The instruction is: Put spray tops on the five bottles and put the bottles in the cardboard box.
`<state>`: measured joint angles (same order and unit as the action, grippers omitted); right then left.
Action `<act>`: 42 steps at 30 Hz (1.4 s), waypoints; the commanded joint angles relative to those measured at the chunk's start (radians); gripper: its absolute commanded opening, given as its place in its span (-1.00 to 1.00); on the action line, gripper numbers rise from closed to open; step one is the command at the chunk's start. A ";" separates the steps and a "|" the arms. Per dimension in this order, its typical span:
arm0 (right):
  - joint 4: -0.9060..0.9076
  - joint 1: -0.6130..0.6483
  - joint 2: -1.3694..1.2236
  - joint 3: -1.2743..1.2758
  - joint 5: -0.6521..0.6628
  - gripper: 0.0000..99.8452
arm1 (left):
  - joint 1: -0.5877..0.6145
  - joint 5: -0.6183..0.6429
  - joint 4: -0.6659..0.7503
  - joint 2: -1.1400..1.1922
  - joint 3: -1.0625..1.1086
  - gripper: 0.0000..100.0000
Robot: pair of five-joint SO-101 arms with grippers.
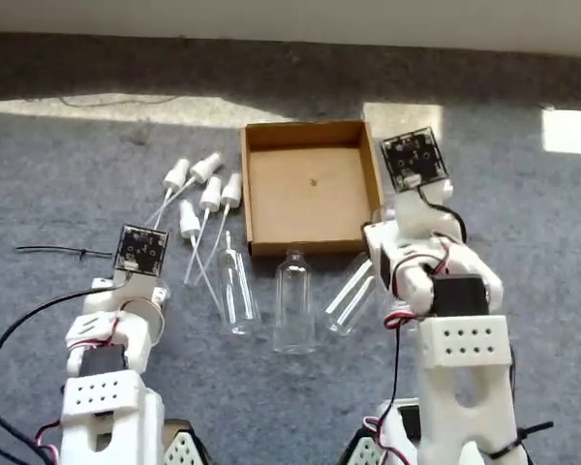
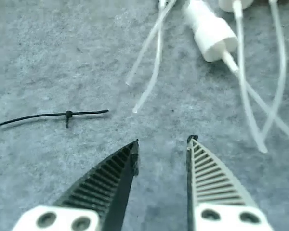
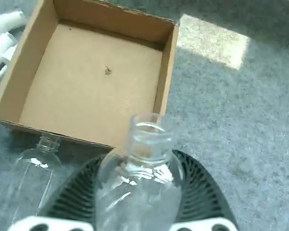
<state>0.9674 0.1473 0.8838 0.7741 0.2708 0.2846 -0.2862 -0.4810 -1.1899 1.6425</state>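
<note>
Gripping a clear bottle (image 3: 145,137), the right pincer (image 3: 139,163) hangs just short of the cardboard box (image 3: 167,65); the left pincer (image 2: 163,140) gapes empty over grey carpet (image 2: 62,53); spray tops (image 2: 209,31) lie ahead of it.

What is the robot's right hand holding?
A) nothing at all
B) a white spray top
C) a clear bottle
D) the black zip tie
C: in the right wrist view the right hand grips a clear bottle on both sides, and the bottle's neck is open with no spray top on it.
</note>
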 commanded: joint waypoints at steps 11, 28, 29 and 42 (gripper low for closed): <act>0.012 0.056 0.236 0.010 -0.072 -0.99 | 0.051 -0.080 -0.875 0.541 -1.260 -0.60; 0.012 0.059 0.246 0.094 -0.072 -0.99 | -0.093 -0.032 -0.967 1.655 -2.221 -0.57; 0.012 0.059 0.248 0.094 -0.072 -0.99 | -0.093 -0.021 -0.964 1.701 -2.272 -0.57; 0.013 0.059 0.248 0.094 -0.072 -0.99 | -0.136 -0.011 -0.924 2.137 -2.709 -0.57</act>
<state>0.9782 0.2010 1.1139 0.8800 0.2064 0.1910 -0.3030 -1.4231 0.9030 -0.9444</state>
